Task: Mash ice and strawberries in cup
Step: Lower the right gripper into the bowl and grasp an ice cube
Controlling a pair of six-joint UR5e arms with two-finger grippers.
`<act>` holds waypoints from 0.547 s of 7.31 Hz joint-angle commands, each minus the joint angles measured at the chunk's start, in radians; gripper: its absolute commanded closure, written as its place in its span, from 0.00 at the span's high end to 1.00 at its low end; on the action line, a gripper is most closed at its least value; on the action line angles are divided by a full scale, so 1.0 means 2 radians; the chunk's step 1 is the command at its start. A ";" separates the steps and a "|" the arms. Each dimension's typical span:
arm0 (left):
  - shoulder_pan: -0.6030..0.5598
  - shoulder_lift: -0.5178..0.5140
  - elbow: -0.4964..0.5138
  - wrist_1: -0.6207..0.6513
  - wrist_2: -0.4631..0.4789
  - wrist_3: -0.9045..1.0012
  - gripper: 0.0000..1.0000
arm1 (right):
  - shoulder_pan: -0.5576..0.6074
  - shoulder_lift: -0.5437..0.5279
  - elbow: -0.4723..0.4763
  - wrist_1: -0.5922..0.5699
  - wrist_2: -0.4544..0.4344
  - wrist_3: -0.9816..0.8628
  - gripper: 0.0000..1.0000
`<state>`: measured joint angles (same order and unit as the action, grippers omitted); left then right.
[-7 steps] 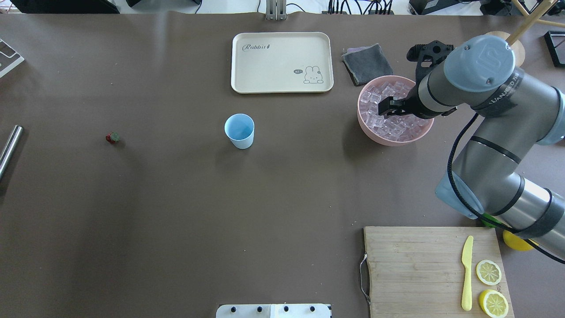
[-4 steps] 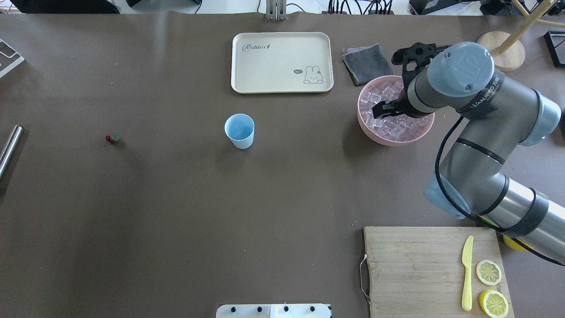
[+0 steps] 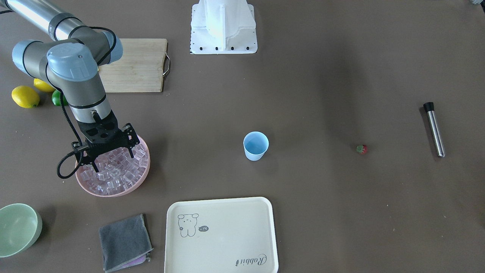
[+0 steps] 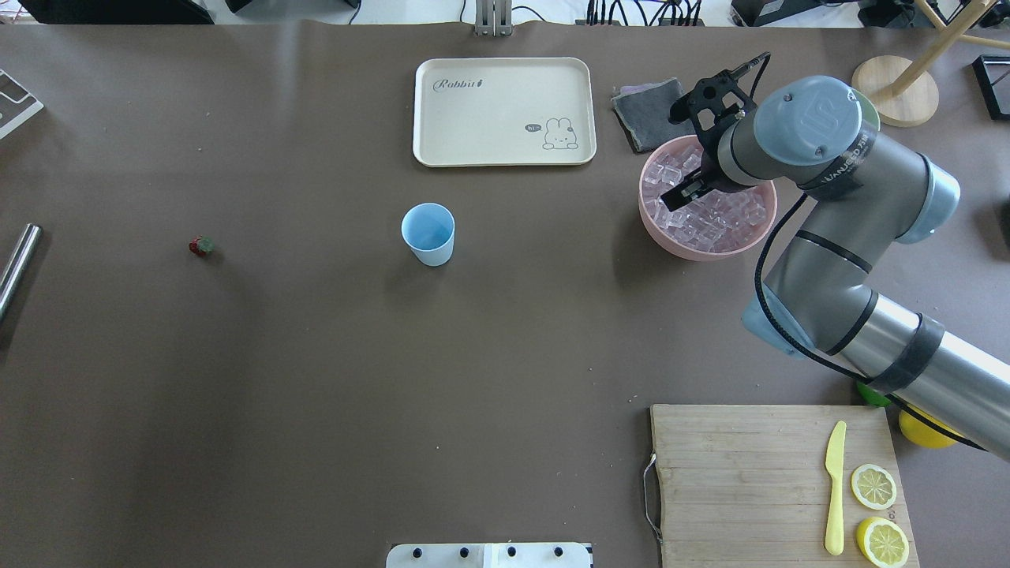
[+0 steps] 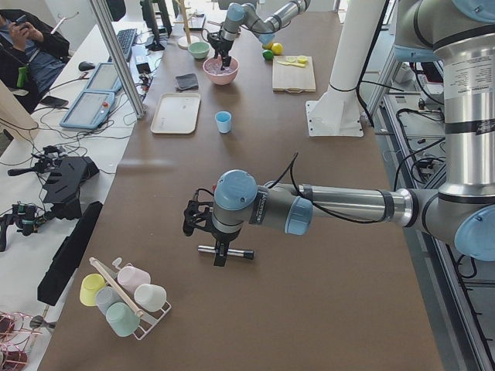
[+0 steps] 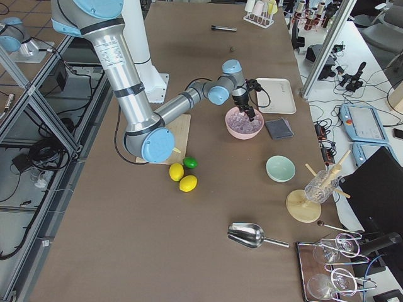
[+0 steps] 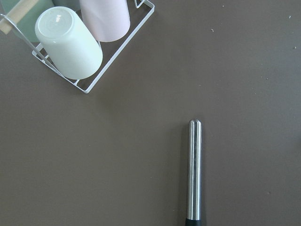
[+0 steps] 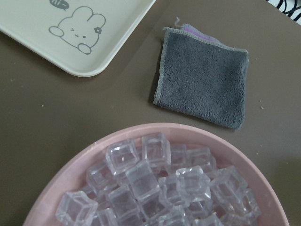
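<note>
The light blue cup (image 4: 428, 231) stands upright at mid-table, also in the front view (image 3: 255, 145). The small red strawberry (image 4: 201, 246) lies alone far to its left. The ice (image 4: 710, 225) fills a pink bowl (image 4: 694, 251); the right wrist view shows the cubes (image 8: 155, 188) close below. My right gripper (image 4: 677, 195) hangs low over the ice, its fingers spread, open and empty (image 3: 106, 157). My left gripper (image 5: 219, 259) hovers over a metal muddler (image 7: 194, 169); I cannot tell whether it is open or shut.
A cream tray (image 4: 503, 110) and a grey cloth (image 4: 651, 110) lie behind the cup and bowl. A wooden board (image 4: 750, 473) carries a yellow knife and lemon halves. A pale green bowl (image 3: 17, 227) and a cup rack (image 7: 75, 42) sit at the table ends.
My right arm swung its wrist round and moved the gripper a little left over the ice in the pink bowl. Cup and strawberry have not moved.
</note>
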<state>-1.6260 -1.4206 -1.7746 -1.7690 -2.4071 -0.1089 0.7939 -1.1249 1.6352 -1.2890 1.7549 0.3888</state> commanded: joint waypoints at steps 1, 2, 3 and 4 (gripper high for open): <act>0.000 0.000 0.001 -0.001 -0.001 0.000 0.99 | 0.015 0.024 -0.023 0.007 0.036 -0.103 1.00; 0.000 0.000 0.001 -0.001 -0.001 0.000 0.99 | 0.015 0.024 -0.027 0.006 0.032 -0.118 0.99; 0.000 0.000 0.002 0.000 -0.001 0.000 0.99 | 0.016 0.021 -0.043 0.041 0.034 -0.140 0.98; 0.000 0.000 0.001 0.001 -0.001 0.000 0.99 | 0.016 0.019 -0.059 0.067 0.034 -0.138 0.98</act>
<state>-1.6260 -1.4205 -1.7717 -1.7689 -2.4083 -0.1089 0.8247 -1.0829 1.5549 -1.2187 1.8199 0.1340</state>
